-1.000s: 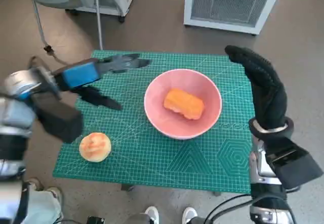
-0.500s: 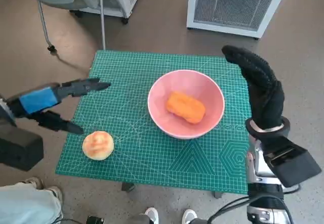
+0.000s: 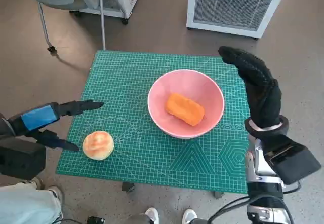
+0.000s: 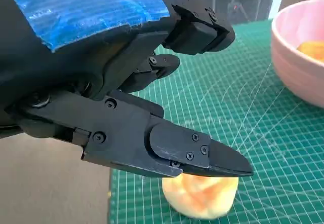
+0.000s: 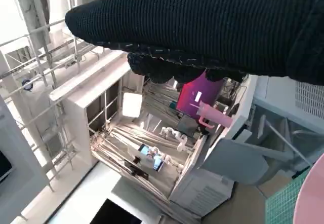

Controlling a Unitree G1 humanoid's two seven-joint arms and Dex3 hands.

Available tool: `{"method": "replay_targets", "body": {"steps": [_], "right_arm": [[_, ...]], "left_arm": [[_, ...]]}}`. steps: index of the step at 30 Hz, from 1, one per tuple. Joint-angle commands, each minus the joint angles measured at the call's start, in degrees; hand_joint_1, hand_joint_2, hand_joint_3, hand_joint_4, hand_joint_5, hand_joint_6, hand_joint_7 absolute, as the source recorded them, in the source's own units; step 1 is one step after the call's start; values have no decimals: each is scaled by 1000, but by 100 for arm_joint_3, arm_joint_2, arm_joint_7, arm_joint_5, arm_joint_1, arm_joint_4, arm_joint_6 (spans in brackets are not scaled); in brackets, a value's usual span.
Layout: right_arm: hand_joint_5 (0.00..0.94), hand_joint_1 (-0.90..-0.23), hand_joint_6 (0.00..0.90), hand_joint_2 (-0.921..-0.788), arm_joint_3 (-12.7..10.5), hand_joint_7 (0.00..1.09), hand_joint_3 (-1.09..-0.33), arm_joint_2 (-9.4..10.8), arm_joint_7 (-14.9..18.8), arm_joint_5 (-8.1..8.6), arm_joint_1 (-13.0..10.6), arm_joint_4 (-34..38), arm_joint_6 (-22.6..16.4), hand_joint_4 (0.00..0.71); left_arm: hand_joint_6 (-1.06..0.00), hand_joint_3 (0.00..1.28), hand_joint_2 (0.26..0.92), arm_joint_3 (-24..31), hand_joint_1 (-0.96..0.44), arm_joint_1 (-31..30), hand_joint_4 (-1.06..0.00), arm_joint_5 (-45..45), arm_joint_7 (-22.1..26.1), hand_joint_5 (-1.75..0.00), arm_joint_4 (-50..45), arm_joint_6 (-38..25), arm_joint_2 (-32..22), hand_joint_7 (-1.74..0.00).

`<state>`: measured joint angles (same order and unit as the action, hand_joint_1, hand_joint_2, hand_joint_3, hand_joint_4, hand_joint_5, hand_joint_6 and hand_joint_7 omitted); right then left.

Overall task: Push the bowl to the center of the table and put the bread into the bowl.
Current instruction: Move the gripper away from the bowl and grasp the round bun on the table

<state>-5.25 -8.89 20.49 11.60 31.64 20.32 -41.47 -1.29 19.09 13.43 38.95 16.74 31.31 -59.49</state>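
A pink bowl (image 3: pixel 212 111) stands near the middle of the green cutting mat (image 3: pixel 131 82), with an orange bread piece (image 3: pixel 185 108) lying inside it. A round pale bun (image 3: pixel 98 145) rests on the mat's near left corner; the left wrist view shows the bun (image 4: pixel 200 196) under a black fingertip, and the bowl's rim (image 4: pixel 298 64). My left hand (image 3: pixel 48 117) hovers at the mat's left edge beside the bun, fingers spread, holding nothing. My right hand (image 3: pixel 258 87) is raised upright at the bowl's right side, fingers extended and empty; its glove (image 5: pixel 202 26) spans the right wrist view.
A white slatted appliance (image 3: pixel 235 3) stands on the floor beyond the table. A chair's metal legs (image 3: pixel 101 16) and another white unit are at the back left. Shoes of a person (image 3: pixel 169 215) show below the table's near edge.
My left hand has pulled back from over the mat, leftward and toward me, to the left edge beside the bun. The bowl, bread and right hand stay put; the camera shifted slightly.
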Motion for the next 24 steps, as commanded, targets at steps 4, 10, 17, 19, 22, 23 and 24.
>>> {"method": "replay_targets", "body": {"steps": [4, 10, 17, 19, 22, 23, 24], "right_arm": [[5, -705, -1, -921, -15, 611, -819, -60, 92, 74, -52, 32, 116, 200], [5, -706, -1, -921, -32, 611, -819, -73, 115, 75, -84, -34, 131, 199], [5, -705, -1, -921, -64, 611, -820, -94, 129, 78, -100, -46, 134, 199], [5, -705, -1, -921, -71, 612, -820, -98, 130, 76, -105, -48, 132, 199], [5, -704, -1, -921, -76, 614, -820, -97, 123, 69, -110, -50, 132, 199], [5, -704, -1, -921, -77, 614, -820, -97, 120, 66, -114, -55, 132, 199], [5, -703, -1, -921, -78, 615, -820, -97, 118, 64, -117, -58, 132, 199]], "left_arm": [[-345, 2, 739, -233, -253, -5, -166, 256, -164, -1, 258, 70, 274, -21], [-354, 2, 741, -450, -278, 94, -166, 498, -276, 0, 538, 174, 449, -17], [-349, 2, 743, -745, -275, 219, -169, 868, -492, -2, 965, 348, 667, -10], [-348, 2, 744, -858, -265, 265, -173, 997, -562, -3, 1143, 404, 746, -8], [-349, 2, 745, -1031, -229, 336, -181, 1184, -670, -5, 1445, 508, 848, -7], [-349, 2, 745, -1097, -223, 361, -182, 1248, -703, -6, 1557, 543, 881, -7], [-350, 2, 746, -1146, -207, 384, -186, 1295, -733, -6, 1644, 575, 904, -7]]}}
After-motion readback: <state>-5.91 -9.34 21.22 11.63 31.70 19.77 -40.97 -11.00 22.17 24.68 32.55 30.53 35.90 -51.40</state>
